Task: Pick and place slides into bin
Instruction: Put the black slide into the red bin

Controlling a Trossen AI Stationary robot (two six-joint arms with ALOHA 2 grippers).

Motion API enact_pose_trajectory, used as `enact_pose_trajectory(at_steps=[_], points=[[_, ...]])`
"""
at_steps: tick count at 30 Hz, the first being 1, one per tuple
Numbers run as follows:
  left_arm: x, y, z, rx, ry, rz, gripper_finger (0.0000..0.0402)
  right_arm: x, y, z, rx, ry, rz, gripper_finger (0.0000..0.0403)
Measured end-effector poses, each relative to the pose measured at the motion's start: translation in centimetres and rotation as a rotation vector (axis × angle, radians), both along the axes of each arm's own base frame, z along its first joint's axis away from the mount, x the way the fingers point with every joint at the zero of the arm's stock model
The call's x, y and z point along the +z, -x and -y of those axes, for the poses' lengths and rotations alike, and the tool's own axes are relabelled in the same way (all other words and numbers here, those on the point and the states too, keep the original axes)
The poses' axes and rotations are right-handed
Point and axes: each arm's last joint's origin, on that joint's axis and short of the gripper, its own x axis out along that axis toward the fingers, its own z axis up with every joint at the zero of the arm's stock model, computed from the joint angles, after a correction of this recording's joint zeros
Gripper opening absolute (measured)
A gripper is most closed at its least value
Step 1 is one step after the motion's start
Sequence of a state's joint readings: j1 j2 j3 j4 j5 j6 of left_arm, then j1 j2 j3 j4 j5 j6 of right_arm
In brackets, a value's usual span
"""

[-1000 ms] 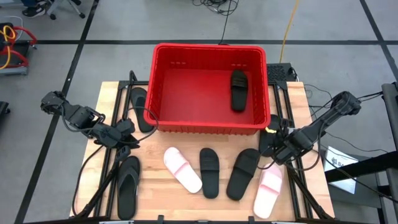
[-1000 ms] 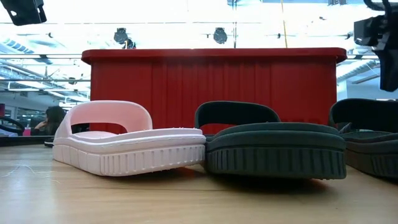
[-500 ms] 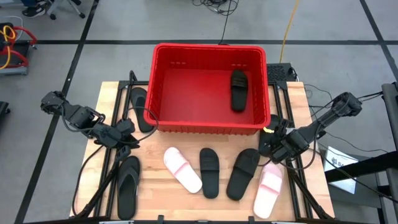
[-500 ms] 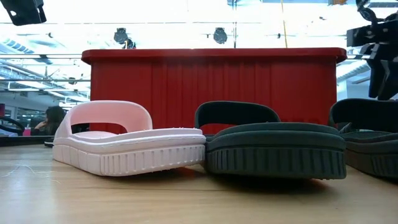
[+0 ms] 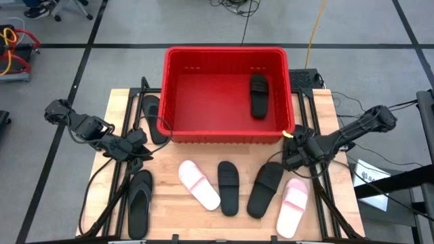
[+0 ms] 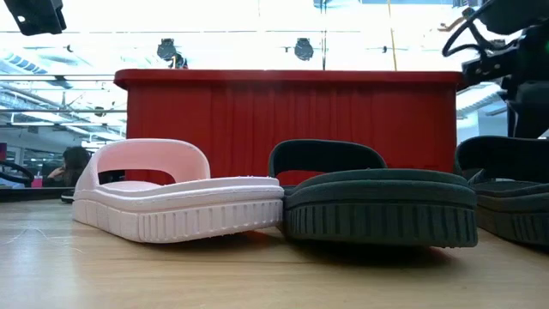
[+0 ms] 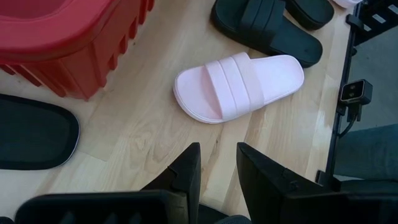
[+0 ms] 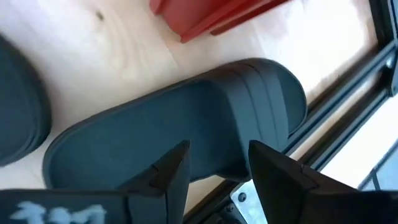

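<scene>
From above, the red bin (image 5: 227, 95) holds one black slide (image 5: 259, 97). The right gripper (image 5: 293, 154) hovers by the bin's near right corner over another black slide (image 5: 294, 152). The right wrist view shows its fingers (image 8: 171, 174) parted and empty, that slide (image 8: 186, 137) just beyond. The left gripper (image 7: 217, 180) waits slightly open, holding nothing, near a pink slide (image 7: 239, 85).

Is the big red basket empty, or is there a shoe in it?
Not empty. The high view shows one black slide lying flat inside the red basket, near its right wall. The other sandals are out on the table.
</scene>
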State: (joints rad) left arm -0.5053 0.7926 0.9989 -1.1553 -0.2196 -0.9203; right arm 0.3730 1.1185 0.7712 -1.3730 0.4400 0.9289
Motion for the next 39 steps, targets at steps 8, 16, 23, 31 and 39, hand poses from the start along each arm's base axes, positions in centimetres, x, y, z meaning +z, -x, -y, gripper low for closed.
enact_pose_trajectory(at_steps=[8,16,23,31,39], points=[[0.0,0.0,0.0,0.0,-0.001,0.0,0.0097,-0.5,-0.7,1.1,-0.031,0.009,-0.072,0.0155],[0.0,0.0,0.0,0.0,-0.001,0.0,0.0097,-0.6,-1.0,1.7,-0.068,-0.026,-0.084,0.0159],[0.0,0.0,0.0,-0.004,0.004,-0.002,0.0097,-1.0,-1.3,1.9,-0.108,-0.077,-0.065,0.0159],[0.0,0.0,0.0,0.0,0.02,-0.008,0.0097,-2.5,-1.2,2.6,-0.054,-0.052,-0.155,0.0159],[0.0,0.0,0.1,0.029,0.044,-0.012,0.0097,-3.2,-1.2,3.3,-0.05,0.027,-0.194,0.0151]])
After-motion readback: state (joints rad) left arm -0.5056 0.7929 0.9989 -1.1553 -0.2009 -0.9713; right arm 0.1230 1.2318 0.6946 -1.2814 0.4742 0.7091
